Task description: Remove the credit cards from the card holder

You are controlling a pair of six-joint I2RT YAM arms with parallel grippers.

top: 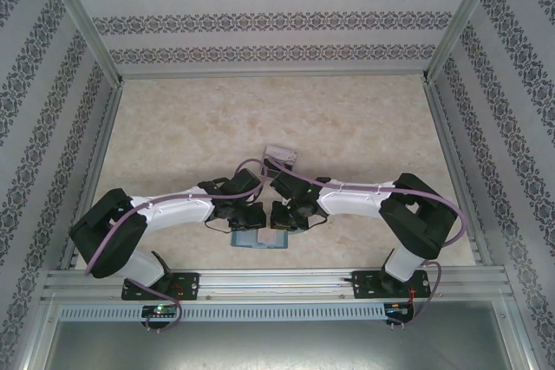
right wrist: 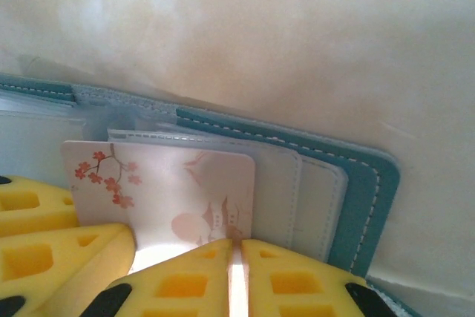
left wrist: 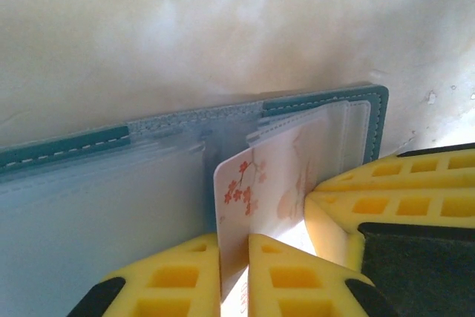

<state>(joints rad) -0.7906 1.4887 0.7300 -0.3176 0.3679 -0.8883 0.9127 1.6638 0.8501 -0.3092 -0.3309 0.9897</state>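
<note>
The teal card holder lies open near the table's front edge, under both grippers. In the left wrist view its stitched rim frames clear pockets. A pale credit card printed with red blossoms sticks partly out of a pocket. My left gripper is closing on that card's free end. My right gripper is slightly open, right beside the credit card. The two grippers nearly touch, left gripper and right gripper. A dark card is hidden.
A small clear plastic box sits just beyond the grippers on the beige table. Patterned walls and metal rails close in the table on three sides. Both arms reach inward from the front rail.
</note>
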